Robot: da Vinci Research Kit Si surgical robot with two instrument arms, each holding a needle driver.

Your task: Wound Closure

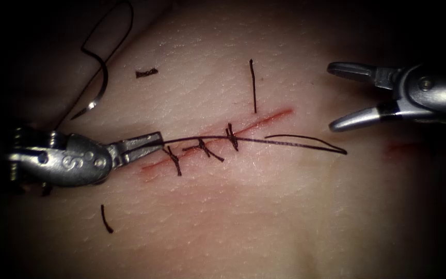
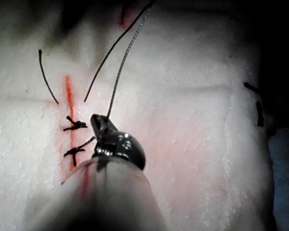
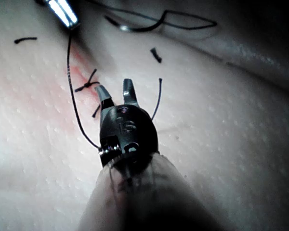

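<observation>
While left fingers pinch thread | needle lies free | right fingers apart.

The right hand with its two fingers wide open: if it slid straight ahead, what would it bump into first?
Probably the upright cut end of thread, judging loosely: the right hand, open and holding nothing, points leftward above the cut. Depth is unclear, so it might pass over it.

two needle drivers: the left tool and the right tool. one curved needle. one long thread. three knotted stitches on one cut. three loose cut thread ends on one tissue.
</observation>
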